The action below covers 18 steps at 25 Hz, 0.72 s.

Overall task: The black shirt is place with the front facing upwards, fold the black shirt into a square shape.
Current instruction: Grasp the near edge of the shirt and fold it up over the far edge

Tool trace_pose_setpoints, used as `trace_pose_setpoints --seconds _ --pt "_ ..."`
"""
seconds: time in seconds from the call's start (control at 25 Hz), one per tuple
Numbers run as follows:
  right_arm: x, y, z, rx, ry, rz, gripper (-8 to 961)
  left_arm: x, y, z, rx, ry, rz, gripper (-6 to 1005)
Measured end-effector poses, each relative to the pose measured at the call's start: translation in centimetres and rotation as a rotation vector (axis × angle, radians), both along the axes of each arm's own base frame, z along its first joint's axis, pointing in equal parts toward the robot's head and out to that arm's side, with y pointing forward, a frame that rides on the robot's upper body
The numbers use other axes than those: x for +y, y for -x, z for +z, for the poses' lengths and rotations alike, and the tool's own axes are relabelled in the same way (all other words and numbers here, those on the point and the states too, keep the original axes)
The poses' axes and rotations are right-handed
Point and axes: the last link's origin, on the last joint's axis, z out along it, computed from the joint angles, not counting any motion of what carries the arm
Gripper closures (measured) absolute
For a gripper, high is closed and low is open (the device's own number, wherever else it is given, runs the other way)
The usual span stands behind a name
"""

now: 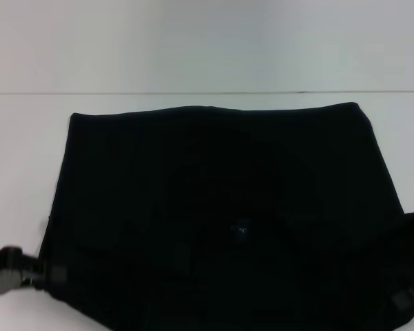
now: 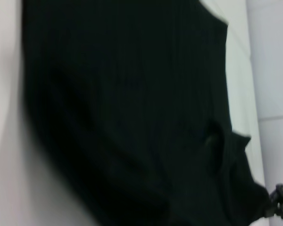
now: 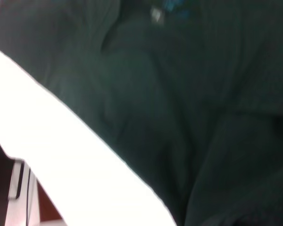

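Observation:
The black shirt [image 1: 221, 200] lies spread on the white table [image 1: 193, 48], its far edge straight and its near part running out of view. Its small blue neck label [image 1: 241, 229] shows near the middle, and also in the right wrist view [image 3: 172, 7]. The chest lettering is hidden. My left gripper [image 1: 52, 274] is at the shirt's near left edge, shut on the cloth. My right gripper [image 1: 406, 300] is at the near right corner, shut on the cloth. The left wrist view shows the shirt [image 2: 132, 108] drawn to a point at the right gripper [image 2: 280, 207].
A seam line [image 1: 207, 92] crosses the table just beyond the shirt's far edge. In the right wrist view the table edge [image 3: 19, 165] drops off to a dark reddish floor.

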Motion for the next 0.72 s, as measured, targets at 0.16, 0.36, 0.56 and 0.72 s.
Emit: trace_pose_setpoints --seconds 0.16,0.36,0.56,0.72 --pt "0.8 -0.3 0.7 0.062 -0.115 -0.049 898 2.6 -0.6 0.6 -0.003 -0.121 0.013 949" --pt "2.6 -0.7 2.5 0.229 -0.363 -0.183 898 6.8 -0.9 1.9 0.009 -0.350 0.075 949" --pt "4.5 -0.5 3.1 0.395 -0.580 -0.277 897 9.9 -1.1 1.5 -0.007 -0.555 0.139 949" --pt "6.1 -0.4 2.7 0.500 -0.731 -0.332 897 11.4 -1.1 0.6 -0.031 -0.712 0.175 949"
